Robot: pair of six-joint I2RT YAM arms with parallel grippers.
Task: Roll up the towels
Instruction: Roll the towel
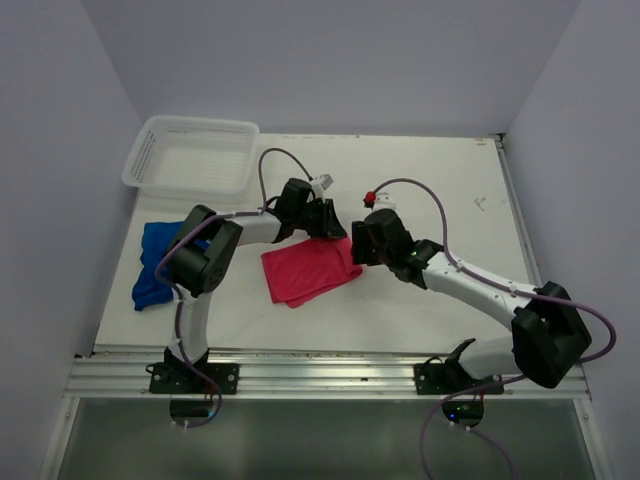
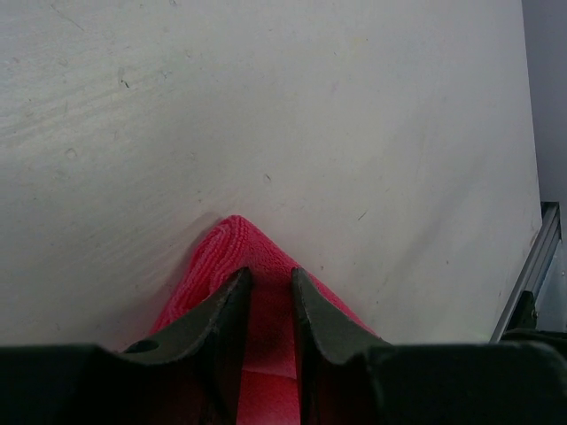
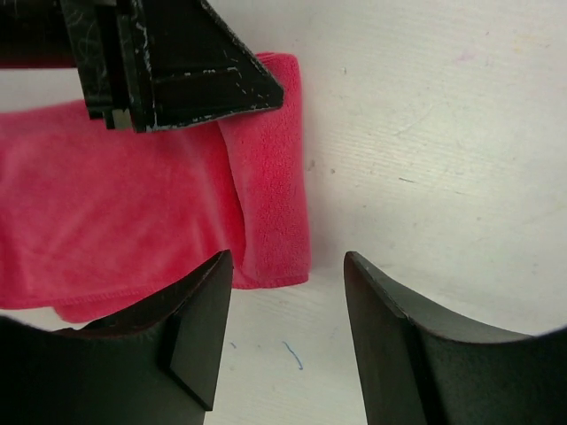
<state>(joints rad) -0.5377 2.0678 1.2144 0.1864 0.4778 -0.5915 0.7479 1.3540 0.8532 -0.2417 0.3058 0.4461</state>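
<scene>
A red towel (image 1: 305,272) lies flat in the middle of the table, its right edge folded over into a narrow strip (image 3: 275,195). My left gripper (image 1: 330,222) is at its far right corner, and the fingers (image 2: 270,279) stand close together with the red cloth (image 2: 232,239) between them. My right gripper (image 1: 358,245) is open just off the towel's right edge, low over the table (image 3: 288,258). The left gripper's fingers (image 3: 177,62) show at the top of the right wrist view. A blue towel (image 1: 155,265) lies crumpled at the left.
A white mesh basket (image 1: 190,155) stands at the back left. The blue towel lies near the table's left edge. A metal rail (image 1: 320,375) runs along the near edge. White walls enclose the table on three sides.
</scene>
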